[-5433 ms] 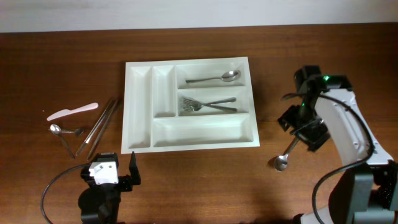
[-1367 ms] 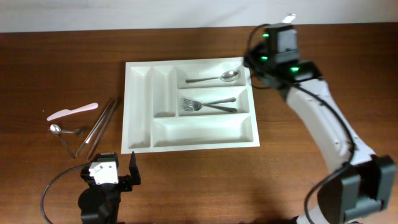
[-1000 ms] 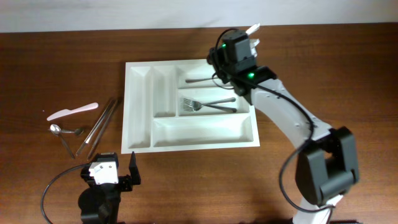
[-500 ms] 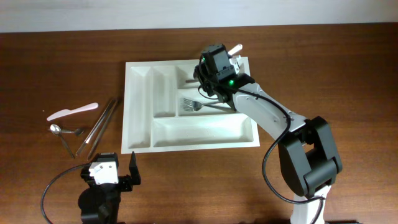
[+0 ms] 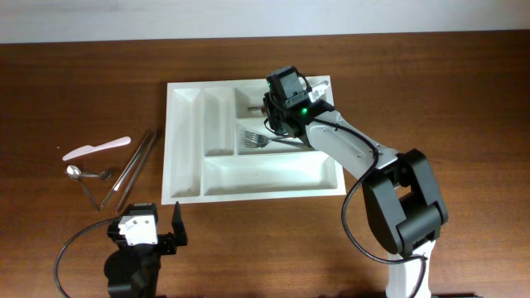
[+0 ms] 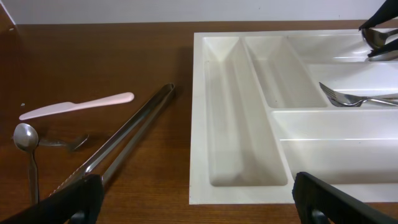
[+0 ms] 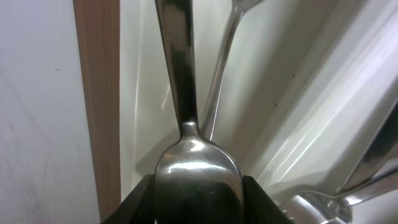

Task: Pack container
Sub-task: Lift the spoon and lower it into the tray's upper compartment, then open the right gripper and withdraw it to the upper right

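Over the top right slot of the large white plastic cutlery tray (image 5: 265, 175), which lies in the middle of the brown wooden table (image 5: 414, 66), the right gripper (image 7: 198, 202) squeezes the bowl of a shiny metal spoon (image 7: 177, 74). A second metal spoon (image 7: 222, 68) is just beside it (that one lies in the slot). The left gripper (image 6: 202, 198) waits near the tray's corner, fingers spread wide, holding nothing.
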Controlling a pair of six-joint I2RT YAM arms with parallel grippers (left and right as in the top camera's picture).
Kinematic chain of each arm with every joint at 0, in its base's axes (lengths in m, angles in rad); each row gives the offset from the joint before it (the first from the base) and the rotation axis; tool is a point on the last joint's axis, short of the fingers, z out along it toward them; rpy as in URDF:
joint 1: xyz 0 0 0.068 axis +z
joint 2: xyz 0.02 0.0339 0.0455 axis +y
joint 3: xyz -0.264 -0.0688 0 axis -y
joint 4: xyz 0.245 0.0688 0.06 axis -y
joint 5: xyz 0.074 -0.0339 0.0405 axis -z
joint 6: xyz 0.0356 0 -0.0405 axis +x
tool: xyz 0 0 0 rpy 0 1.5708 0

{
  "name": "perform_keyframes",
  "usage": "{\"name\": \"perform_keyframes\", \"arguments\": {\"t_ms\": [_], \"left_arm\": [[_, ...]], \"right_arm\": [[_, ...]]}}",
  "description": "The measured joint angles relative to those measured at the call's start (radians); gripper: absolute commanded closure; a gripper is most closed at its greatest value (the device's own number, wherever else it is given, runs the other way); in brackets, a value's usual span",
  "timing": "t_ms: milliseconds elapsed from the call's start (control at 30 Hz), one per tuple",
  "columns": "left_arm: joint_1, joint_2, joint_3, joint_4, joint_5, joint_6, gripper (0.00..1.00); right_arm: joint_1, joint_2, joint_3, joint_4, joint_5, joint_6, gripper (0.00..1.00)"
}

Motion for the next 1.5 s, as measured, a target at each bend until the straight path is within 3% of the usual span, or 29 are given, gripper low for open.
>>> {"name": "perform_keyframes", "arguments": {"t_ms": [100,233,500,633,700,900,1200,1500], "left_arm": [[0.0,0.0,0.0,0.0,0.0,0.0,0.01],[0.0,0.0,0.0,0.0,0.0,0.0,0.01],[0.0,0.0,0.0,0.0,0.0,0.0,0.01],[0.0,0.0,0.0,0.0,0.0,0.0,0.01],[0.0,0.0,0.0,0.0,0.0,0.0,0.01],[0.0,0.0,0.0,0.0,0.0,0.0,0.01],[0.0,0.0,0.0,0.0,0.0,0.0,0.01],[0.0,0.0,0.0,0.0,0.0,0.0,0.01]], "right_arm": [[0.001,0.002,0.0,0.018,0.0,0.005,0.93],[0.001,0.002,0.0,0.046,0.0,0.01,0.64],[0.001,0.002,0.0,0.059,0.0,0.015,0.4],[0.001,0.002,0.0,0.075,-0.003,-0.005,0.1],[0.001,0.002,0.0,0.109,-0.01,-0.039,0.01],[-0.006,0.002,0.011,0.195,-0.045,-0.263,0.01],[-0.155,-0.048,0.119,-0.214,0.013,-0.818,0.01],[-0.396,-0.185,0.212,-0.389,0.315,-1.25,0.01]]}}
